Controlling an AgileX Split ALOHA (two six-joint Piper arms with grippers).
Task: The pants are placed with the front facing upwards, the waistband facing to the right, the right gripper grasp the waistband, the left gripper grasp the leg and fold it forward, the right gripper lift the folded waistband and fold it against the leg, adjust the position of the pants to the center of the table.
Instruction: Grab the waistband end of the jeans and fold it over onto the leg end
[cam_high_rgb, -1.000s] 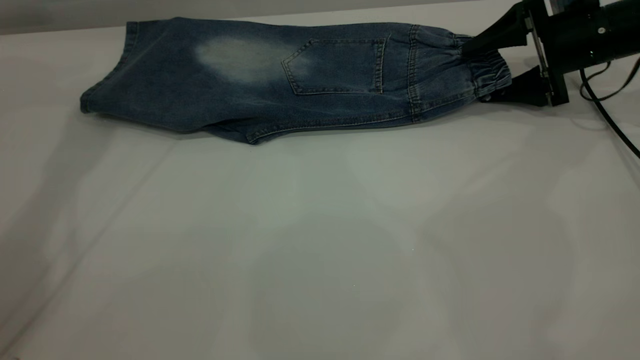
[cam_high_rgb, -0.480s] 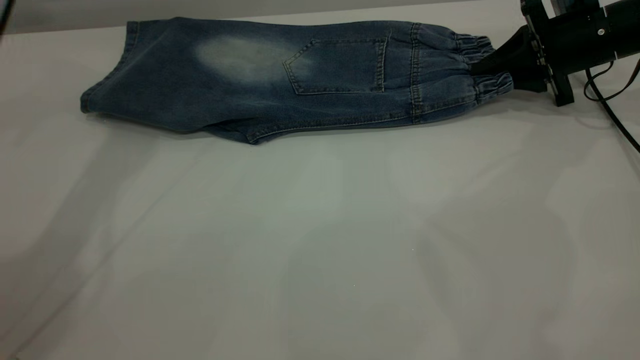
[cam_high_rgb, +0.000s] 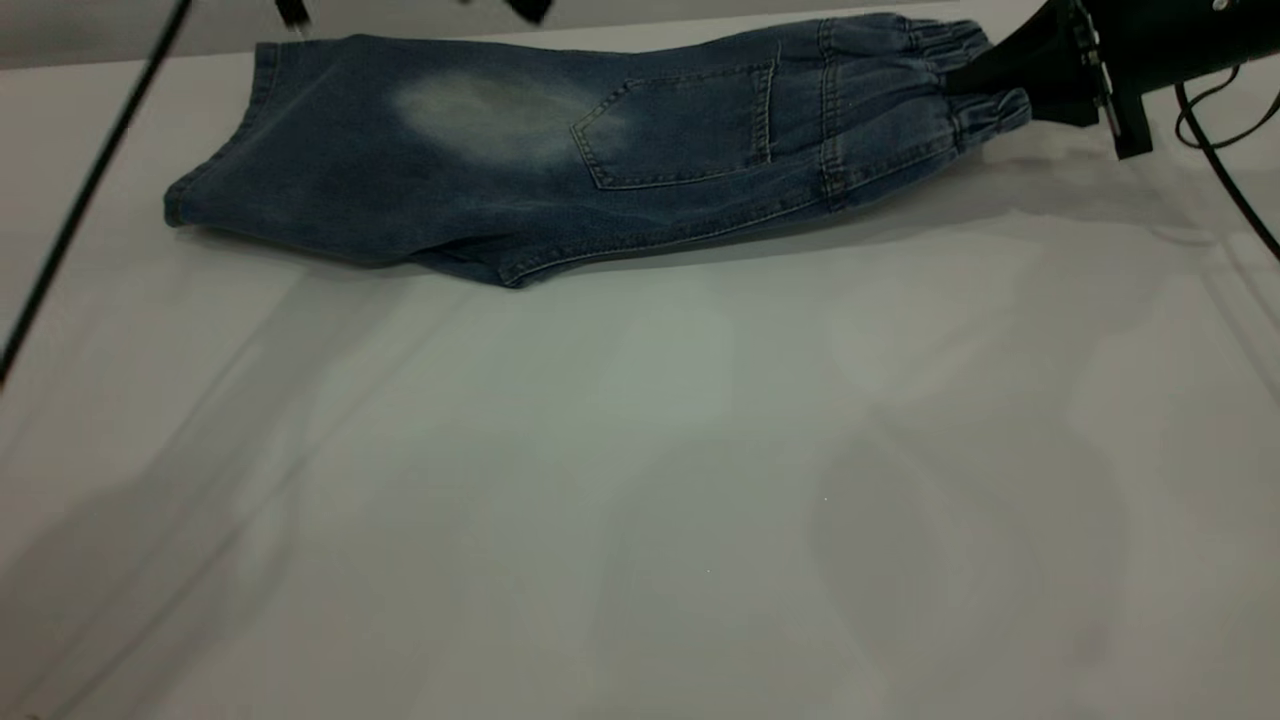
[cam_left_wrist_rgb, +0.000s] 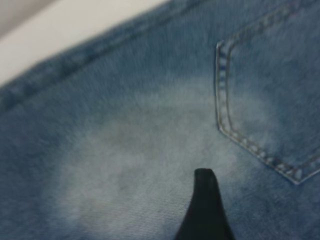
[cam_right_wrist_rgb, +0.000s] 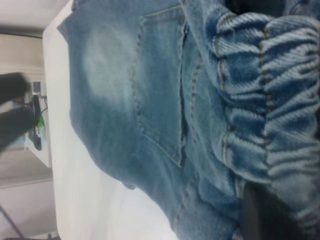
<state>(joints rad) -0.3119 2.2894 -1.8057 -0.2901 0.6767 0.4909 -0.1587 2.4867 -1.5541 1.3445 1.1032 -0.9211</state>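
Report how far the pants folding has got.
Done: the pants lie folded lengthwise, back pocket up. In hand: the right gripper is shut on the waistband, raising that end off the table. The left gripper hovers over the faded patch. Left: folding waistband onto leg, then centring.

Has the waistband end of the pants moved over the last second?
Yes. The waistband, clamped by the right gripper, has risen off the table toward the far edge, while the leg hem at the left stays put.
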